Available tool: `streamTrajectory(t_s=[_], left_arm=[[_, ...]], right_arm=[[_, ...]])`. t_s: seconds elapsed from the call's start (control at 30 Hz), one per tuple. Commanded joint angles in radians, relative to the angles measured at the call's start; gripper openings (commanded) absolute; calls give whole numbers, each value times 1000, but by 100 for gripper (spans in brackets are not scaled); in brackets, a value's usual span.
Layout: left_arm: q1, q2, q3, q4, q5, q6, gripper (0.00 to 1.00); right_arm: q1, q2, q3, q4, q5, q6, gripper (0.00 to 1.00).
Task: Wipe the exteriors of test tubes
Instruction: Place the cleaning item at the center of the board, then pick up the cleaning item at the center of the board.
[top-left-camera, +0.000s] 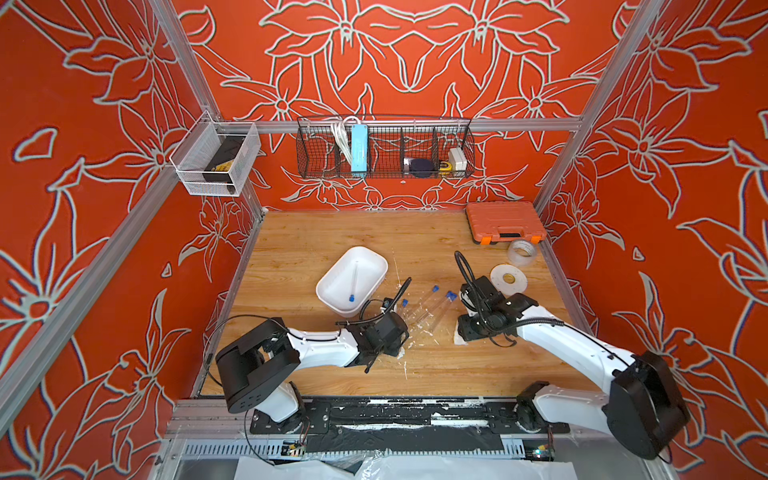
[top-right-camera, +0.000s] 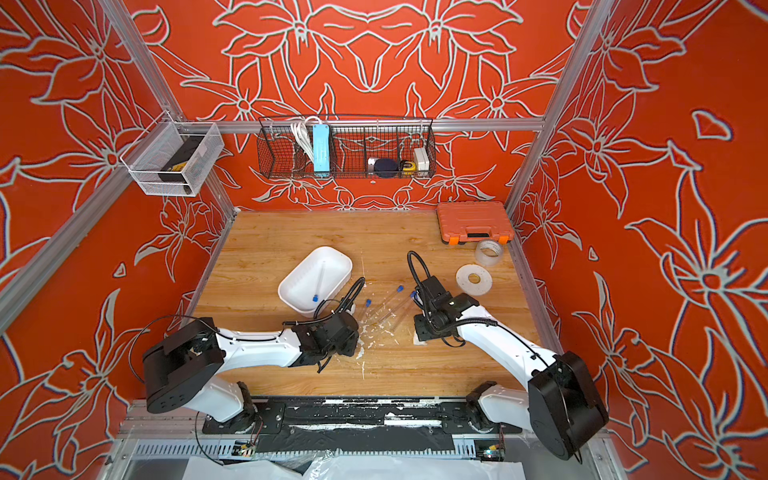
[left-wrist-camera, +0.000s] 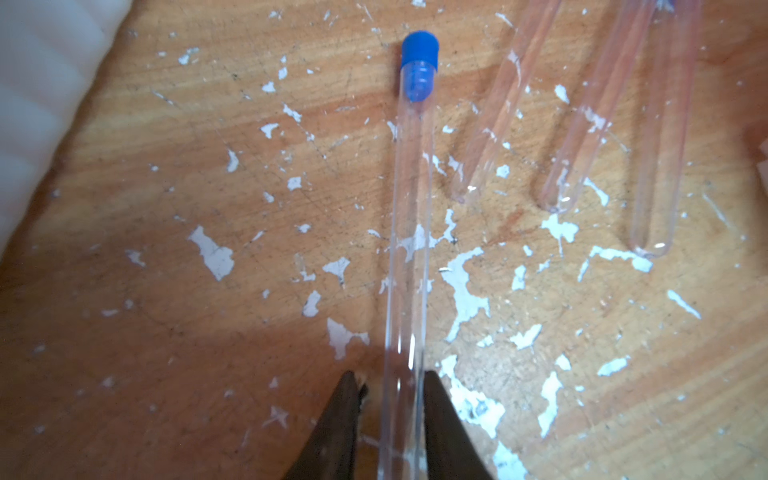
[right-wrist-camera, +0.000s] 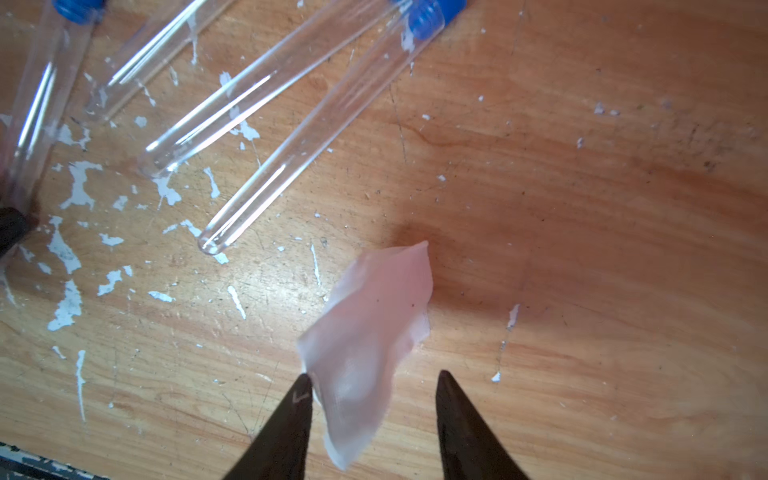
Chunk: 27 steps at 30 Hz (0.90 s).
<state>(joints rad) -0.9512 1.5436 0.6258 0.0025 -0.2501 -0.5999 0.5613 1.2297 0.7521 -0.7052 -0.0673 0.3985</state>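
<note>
Test tube (left-wrist-camera: 409, 216) lengthwise between parted jaws of left gripper (left-wrist-camera: 390, 374)

Your test tubes (right-wrist-camera: 257, 87) are clear, glossy plastic that throws bright streaks of glare, and their blue caps (left-wrist-camera: 419, 50) look matt. The surface (right-wrist-camera: 582, 208) under them is wood-grained, scuffed and scratched, flecked with rough white patches. The tissue (right-wrist-camera: 365, 332) is thin, soft, half see-through paper. The tray (top-left-camera: 332, 286) is smooth white plastic.

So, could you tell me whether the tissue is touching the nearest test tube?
Apart: the right wrist view shows bare table between the tissue and that test tube's rounded end.
</note>
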Motion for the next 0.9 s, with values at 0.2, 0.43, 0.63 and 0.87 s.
streamTrajectory(t_s=[0.2,0.43,0.63,0.87], left_arm=[[-49,77,-54,-192,83,-22,17],[-52,-15,-42,-204,89,-9,15],[-51,-124,-40,-236,91,-3,14],[-52,-218,-62,-230,127,12,14]], right_arm=[[15,53,31,-58,34,-27,50],[54,108,53,-34,33,-26,46],[69,148,60,-24,38,-20,41],[81,192,42,16,20,-16,31]])
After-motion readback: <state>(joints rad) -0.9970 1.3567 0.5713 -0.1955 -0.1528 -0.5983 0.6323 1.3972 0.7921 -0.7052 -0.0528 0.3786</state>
